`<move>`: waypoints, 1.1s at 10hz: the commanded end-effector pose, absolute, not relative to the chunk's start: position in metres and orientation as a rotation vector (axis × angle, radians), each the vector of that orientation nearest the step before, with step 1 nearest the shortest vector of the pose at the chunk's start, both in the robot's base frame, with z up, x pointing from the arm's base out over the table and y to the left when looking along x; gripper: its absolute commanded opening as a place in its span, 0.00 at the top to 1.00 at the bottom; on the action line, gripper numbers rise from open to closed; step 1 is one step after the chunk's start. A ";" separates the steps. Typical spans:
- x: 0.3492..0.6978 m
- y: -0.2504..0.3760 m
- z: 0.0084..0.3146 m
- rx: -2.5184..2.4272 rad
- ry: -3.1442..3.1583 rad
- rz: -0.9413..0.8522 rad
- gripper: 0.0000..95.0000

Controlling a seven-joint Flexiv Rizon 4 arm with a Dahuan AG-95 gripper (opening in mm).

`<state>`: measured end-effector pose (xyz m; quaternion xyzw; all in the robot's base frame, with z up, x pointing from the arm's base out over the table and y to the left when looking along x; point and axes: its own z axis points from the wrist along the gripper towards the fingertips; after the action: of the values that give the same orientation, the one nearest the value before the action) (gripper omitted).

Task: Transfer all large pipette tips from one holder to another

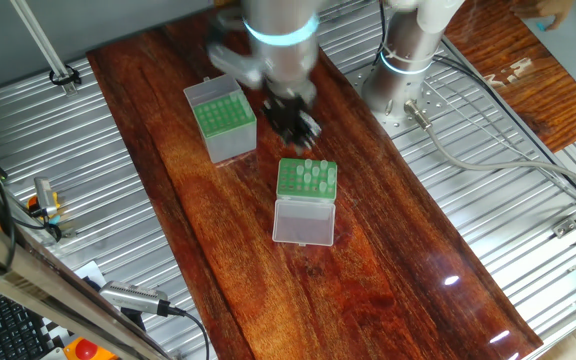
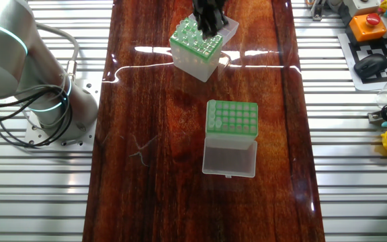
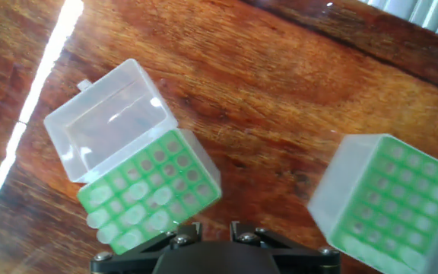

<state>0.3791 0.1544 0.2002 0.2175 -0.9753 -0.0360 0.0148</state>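
Note:
The whitish holder (image 1: 306,180) has a green rack top with several large pipette tips (image 1: 311,176) standing in it, and its clear lid (image 1: 303,222) lies open. It shows in the other fixed view (image 2: 197,47) and in the hand view (image 3: 154,194), tips (image 3: 131,217) at the near-left. The other box (image 1: 225,118) stands apart with its lid (image 2: 229,158) open; it also shows in the hand view (image 3: 390,202). It holds a few tips. My gripper (image 1: 296,128) hovers between the boxes, well above them. Its jaws stand apart with nothing visible between them (image 3: 207,228).
The boxes stand on a dark wooden board (image 1: 368,290) over slatted metal table (image 1: 488,190). The arm's base (image 1: 408,60) stands beside the board, with cables (image 2: 19,101). An orange button box (image 2: 371,23) and a mouse (image 2: 371,65) lie off to one side.

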 end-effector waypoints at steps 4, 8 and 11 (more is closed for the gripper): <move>0.379 0.161 0.196 0.683 -3.023 -0.095 0.80; 0.383 0.157 0.166 0.724 -3.015 -0.093 0.80; 0.377 0.154 0.160 0.731 -3.018 -0.097 0.80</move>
<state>0.3745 0.1523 0.1600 0.2360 -0.9711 -0.0306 0.0164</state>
